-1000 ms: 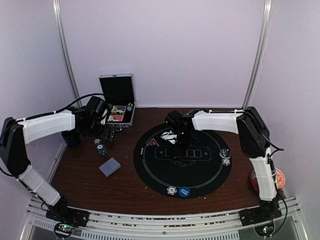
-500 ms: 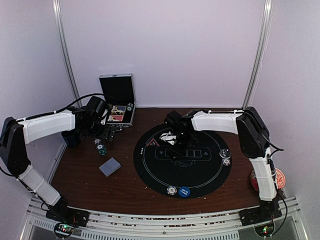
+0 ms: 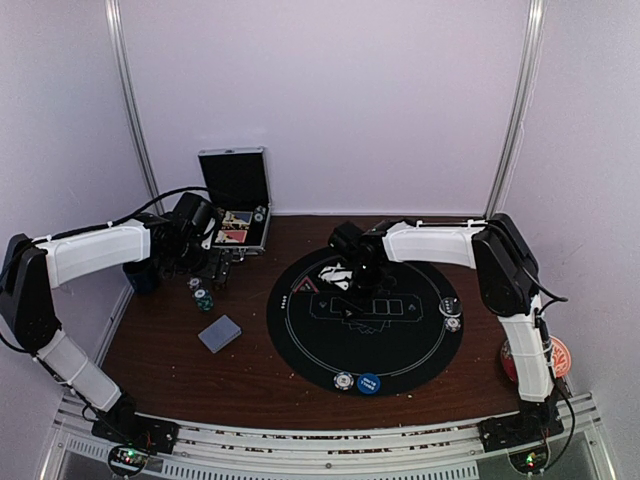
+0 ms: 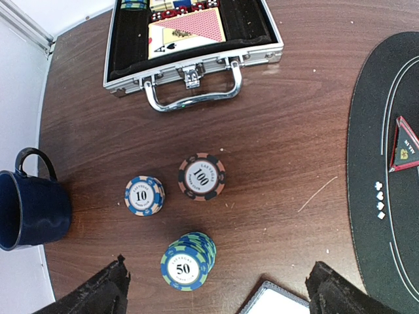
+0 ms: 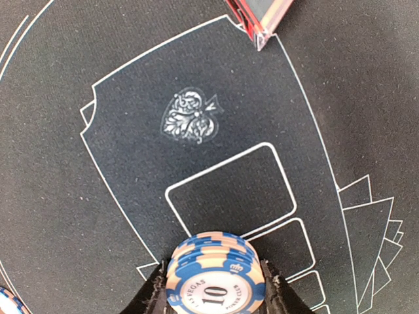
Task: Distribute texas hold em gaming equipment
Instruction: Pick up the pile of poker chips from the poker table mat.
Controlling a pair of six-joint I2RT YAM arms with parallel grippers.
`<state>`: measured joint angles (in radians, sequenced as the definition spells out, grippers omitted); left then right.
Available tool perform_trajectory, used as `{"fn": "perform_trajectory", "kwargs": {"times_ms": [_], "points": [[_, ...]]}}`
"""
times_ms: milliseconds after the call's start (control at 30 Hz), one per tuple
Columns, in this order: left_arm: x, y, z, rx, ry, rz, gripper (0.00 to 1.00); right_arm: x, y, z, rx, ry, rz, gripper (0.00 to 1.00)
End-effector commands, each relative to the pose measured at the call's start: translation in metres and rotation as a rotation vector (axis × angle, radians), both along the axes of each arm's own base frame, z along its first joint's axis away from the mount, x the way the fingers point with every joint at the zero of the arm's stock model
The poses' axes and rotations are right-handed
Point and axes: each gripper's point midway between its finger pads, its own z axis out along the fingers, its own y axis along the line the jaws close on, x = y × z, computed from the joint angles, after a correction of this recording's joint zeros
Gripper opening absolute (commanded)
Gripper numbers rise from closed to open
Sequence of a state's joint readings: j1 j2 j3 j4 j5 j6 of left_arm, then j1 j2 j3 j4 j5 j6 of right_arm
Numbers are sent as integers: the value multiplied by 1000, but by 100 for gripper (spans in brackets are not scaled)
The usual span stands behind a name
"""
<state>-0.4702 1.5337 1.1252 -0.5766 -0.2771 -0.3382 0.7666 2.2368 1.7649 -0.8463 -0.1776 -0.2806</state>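
My right gripper (image 5: 213, 288) is shut on a small stack of blue-and-peach "10" poker chips (image 5: 213, 271) over the black round mat (image 5: 98, 196), just below its printed card boxes. In the top view it (image 3: 358, 283) hangs over the mat's middle. A red triangle marker (image 5: 258, 16) lies on the mat further off. My left gripper (image 4: 219, 294) is open above the wooden table, with a "50" chip stack (image 4: 188, 260) between its fingers. "10" (image 4: 144, 195) and "100" (image 4: 201, 176) stacks stand beyond. A card deck (image 4: 275, 302) shows by the right finger.
An open metal case (image 4: 190, 39) with cards sits at the back left, a dark blue mug (image 4: 29, 209) at the left edge. On the mat's near rim lie a blue button (image 3: 369, 383) and a chip (image 3: 344, 381); more chips (image 3: 452, 322) lie right. A red saucer (image 3: 558, 355) sits far right.
The right gripper's fingers have closed in onto the "10" chip stack over the mat. The left arm has not moved.
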Motion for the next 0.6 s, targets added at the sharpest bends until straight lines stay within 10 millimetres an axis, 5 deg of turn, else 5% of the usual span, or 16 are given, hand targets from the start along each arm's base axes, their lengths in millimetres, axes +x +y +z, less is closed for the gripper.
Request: {"fn": "perform_trajectory", "kwargs": {"times_ms": [0, 267, 567], "points": [[4, 0, -6, 2, -4, 7, 98, 4, -8, 5, -2, 0, -39, 22], [4, 0, -10, 5, 7, 7, 98, 45, -44, 42, 66, -50, -173, 20], [3, -1, -13, 0, 15, 5, 98, 106, -106, 49, 58, -112, -364, 20]]}}
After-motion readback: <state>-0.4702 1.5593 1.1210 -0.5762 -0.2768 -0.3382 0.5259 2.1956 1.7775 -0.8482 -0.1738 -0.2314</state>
